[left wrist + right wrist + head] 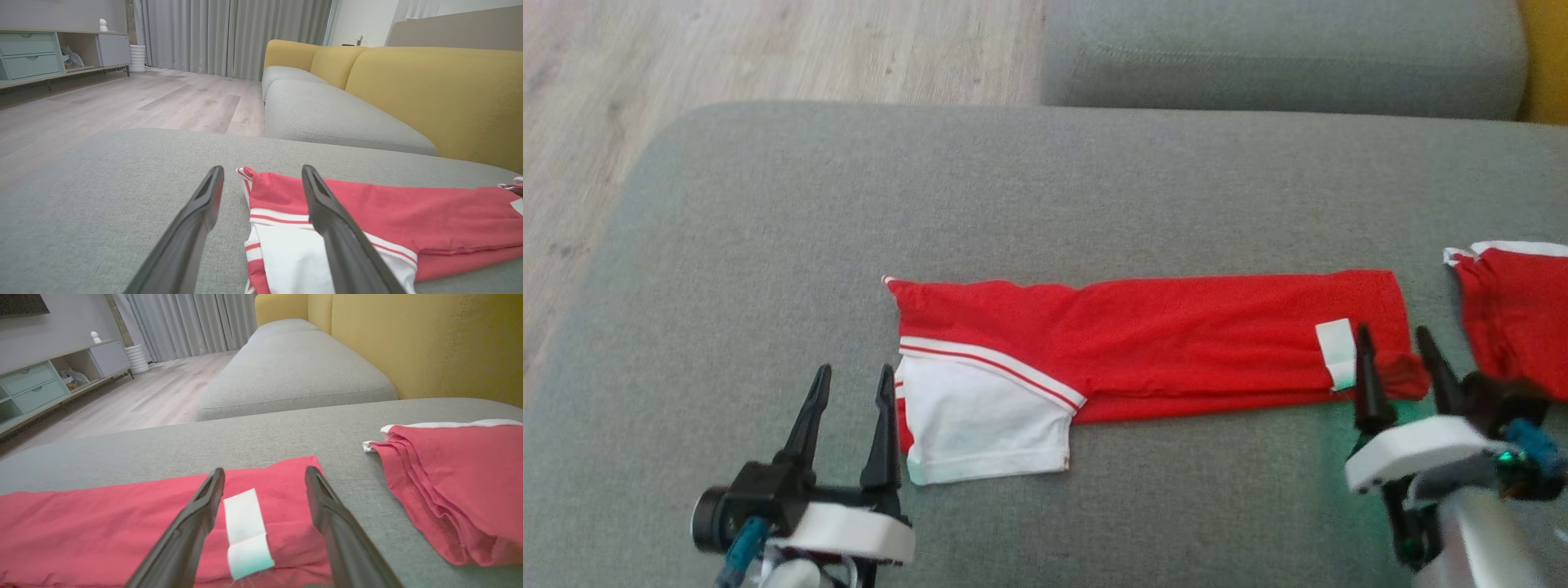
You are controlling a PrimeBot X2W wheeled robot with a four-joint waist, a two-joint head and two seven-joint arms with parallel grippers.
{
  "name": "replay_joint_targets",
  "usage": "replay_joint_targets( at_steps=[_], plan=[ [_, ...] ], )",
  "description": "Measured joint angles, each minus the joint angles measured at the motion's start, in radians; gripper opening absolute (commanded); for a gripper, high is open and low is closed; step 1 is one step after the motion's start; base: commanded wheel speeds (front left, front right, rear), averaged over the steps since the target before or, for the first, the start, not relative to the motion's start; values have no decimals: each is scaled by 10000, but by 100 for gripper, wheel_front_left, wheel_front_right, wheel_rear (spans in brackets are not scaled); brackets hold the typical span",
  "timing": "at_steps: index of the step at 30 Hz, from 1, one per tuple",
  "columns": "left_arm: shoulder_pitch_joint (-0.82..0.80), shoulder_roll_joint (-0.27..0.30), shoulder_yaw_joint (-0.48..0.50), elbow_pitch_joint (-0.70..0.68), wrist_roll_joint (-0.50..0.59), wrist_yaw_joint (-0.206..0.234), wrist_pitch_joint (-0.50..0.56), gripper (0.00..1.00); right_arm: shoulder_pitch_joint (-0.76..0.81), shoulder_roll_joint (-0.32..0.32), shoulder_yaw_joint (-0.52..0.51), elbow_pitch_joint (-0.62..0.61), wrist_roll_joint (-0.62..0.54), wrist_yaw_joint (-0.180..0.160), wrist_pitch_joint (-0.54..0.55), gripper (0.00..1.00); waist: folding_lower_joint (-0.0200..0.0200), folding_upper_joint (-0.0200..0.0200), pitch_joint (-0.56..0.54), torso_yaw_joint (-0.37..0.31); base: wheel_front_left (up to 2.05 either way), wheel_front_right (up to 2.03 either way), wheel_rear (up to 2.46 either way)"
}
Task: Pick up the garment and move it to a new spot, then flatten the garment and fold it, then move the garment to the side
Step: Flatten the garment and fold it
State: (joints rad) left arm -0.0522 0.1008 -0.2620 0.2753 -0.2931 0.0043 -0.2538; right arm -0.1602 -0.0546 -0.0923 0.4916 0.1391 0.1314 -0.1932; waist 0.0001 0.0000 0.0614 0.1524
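Note:
A red garment (1160, 347) lies folded into a long strip across the grey sofa cushion (768, 245), with a white sleeve (980, 420) at its left end and a white label (1336, 353) near its right end. My left gripper (854, 390) stands open just left of the sleeve, nothing between its fingers; in the left wrist view its right finger (327, 212) lies over the garment (408, 216). My right gripper (1403, 349) is open over the right end, straddling the label (245, 526) on the garment (102, 522).
A second red folded garment (1515, 310) with a white edge lies at the far right of the cushion, also (461, 490). Another grey seat (1282, 57) and a yellow backrest (441, 94) lie beyond. Wooden floor (686, 57) borders the cushion's left side.

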Motion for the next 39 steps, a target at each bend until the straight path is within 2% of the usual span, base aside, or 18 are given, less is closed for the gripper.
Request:
replay_joint_targets(
  at_steps=[5, 12, 20, 21, 22, 30, 35, 39],
  plan=[
    [-327, -242, 81, 13, 211, -274, 0, 100, -832, 2, -1294, 1129, -449, 2, 370, 100, 1, 0, 376, 170, 0, 0, 0],
    [-454, -420, 328, 311, 320, -458, 0, 100, -1279, 52, -2499, 2408, -1034, 2, 541, 100, 1, 0, 724, 390, 0, 0, 0],
    [-491, -477, 389, 520, 568, -497, 0, 100, -1848, 44, -2466, 3429, -917, 0, 493, 100, -1, 0, 834, 362, 0, 0, 0],
    [-491, -477, 389, 520, 568, -497, 0, 100, -1848, 44, -2466, 3429, -917, 0, 493, 37, -1, 0, 834, 362, 0, 0, 0],
    [-516, -481, 393, 562, 569, -499, 0, 100, -1913, 36, -2366, 3528, -861, 0, 466, 0, -1, 0, 834, 347, 0, 0, 0],
    [-727, -504, 711, 579, 646, -566, 0, 100, -2018, 46, -1804, 3977, -589, 2, 140, 0, -1, 0, 647, 178, 0, 0, 0],
    [-621, -506, 775, 583, 784, -585, 0, 100, -1943, 29, -2100, 3971, -838, 2, 63, 0, -1, 0, 366, 45, 0, 0, 0],
    [-502, -506, 945, 663, 832, -616, 0, 100, -1764, -272, -2500, 3751, -878, 2, 38, 0, -1, 0, 92, -39, 0, 0, 0]
  ],
)
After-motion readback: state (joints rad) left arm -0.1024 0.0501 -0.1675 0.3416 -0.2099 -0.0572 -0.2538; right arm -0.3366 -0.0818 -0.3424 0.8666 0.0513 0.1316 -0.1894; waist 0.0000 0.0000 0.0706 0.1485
